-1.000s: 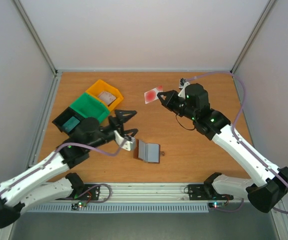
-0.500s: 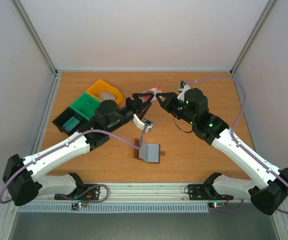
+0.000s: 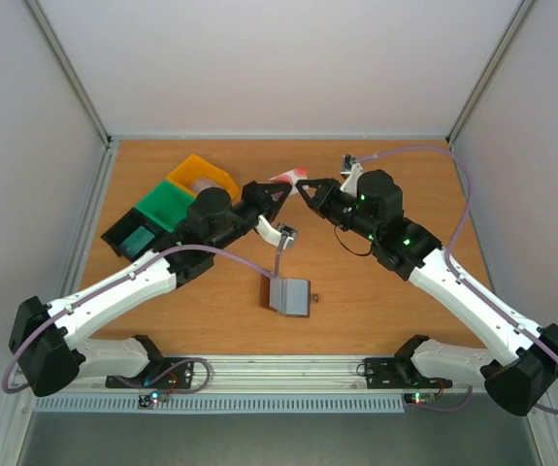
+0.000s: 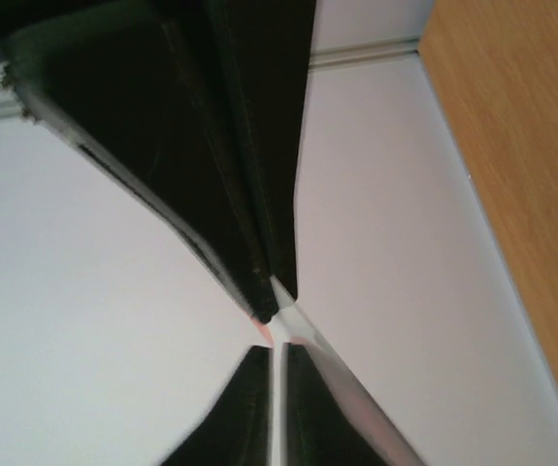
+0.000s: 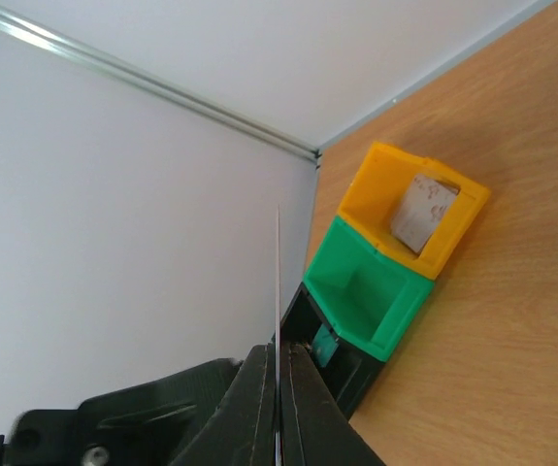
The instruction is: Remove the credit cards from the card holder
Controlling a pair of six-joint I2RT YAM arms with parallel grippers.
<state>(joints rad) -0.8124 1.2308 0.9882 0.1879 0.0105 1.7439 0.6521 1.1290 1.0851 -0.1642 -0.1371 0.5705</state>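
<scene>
A red credit card hangs in the air above the back middle of the table, pinched from both sides. My left gripper is shut on its left part and my right gripper is shut on its right part, tips almost meeting. The card shows edge-on as a thin line rising from the right gripper, and as a pale sliver between the fingers of the left gripper. The card holder lies open on the table below, grey inside up, untouched.
A yellow bin with a pale card-like piece, a green bin and a black bin stand in a row at the back left. The same bins appear in the right wrist view, yellow bin nearest. Enclosure walls surround the table.
My left arm swung from beside the card holder up to the card held by the right gripper, and its jaws went from open to shut on it. The right gripper shifted slightly left.
</scene>
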